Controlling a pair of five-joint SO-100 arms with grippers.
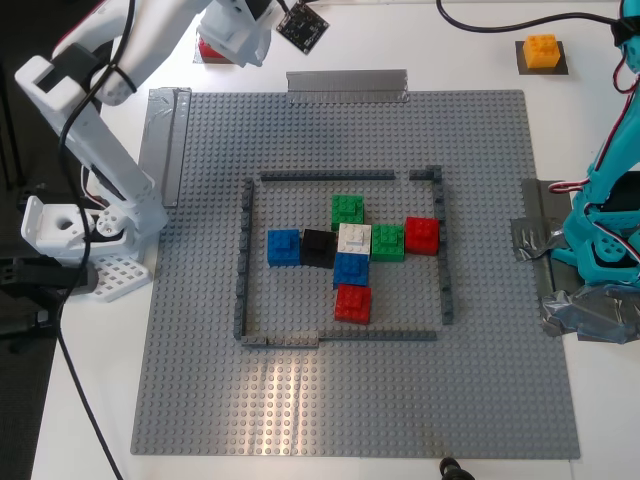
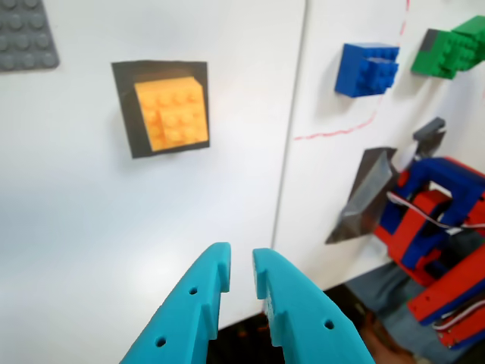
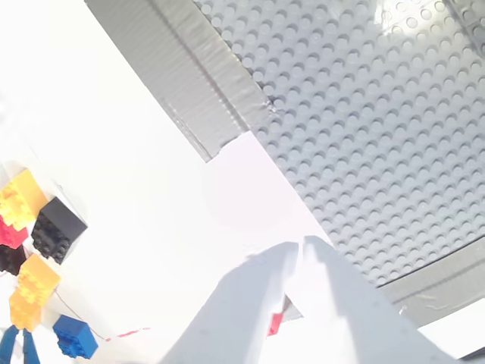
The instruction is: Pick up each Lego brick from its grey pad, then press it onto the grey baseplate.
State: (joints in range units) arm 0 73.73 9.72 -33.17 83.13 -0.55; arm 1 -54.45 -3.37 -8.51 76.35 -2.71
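Orange brick (image 2: 172, 112) sits untouched on its dark grey pad (image 2: 125, 106), on the white table (image 1: 450, 55) beyond the far edge of the grey baseplate (image 1: 500, 380), toward the exterior view's right. My first gripper (image 2: 241, 277), the teal one, hangs above and short of it with its jaws nearly together, a thin slit between them and nothing held. I judge the step in hand to be the reach for this brick. The next move calls for spreading the jaws wider than the brick, coming forward over the pad, and dropping squarely so the tips straddle two opposite sides.

My second gripper (image 3: 295, 254), the white one, hovers over the table by the baseplate's far corner at the exterior view's left. Its tips look close together with a sliver of red (image 3: 274, 324) just beneath them, probably the red brick (image 1: 208, 47) on its pad; the glare hides whether it is gripped.

White, smooth tabletop surrounds the baseplate, which is held down by grey tape strips (image 1: 347, 85). Inside the dark frame (image 1: 243, 250) a cluster of bricks (image 1: 350, 250) is already pressed on. Spare bricks (image 2: 367, 68) lie off to the side.
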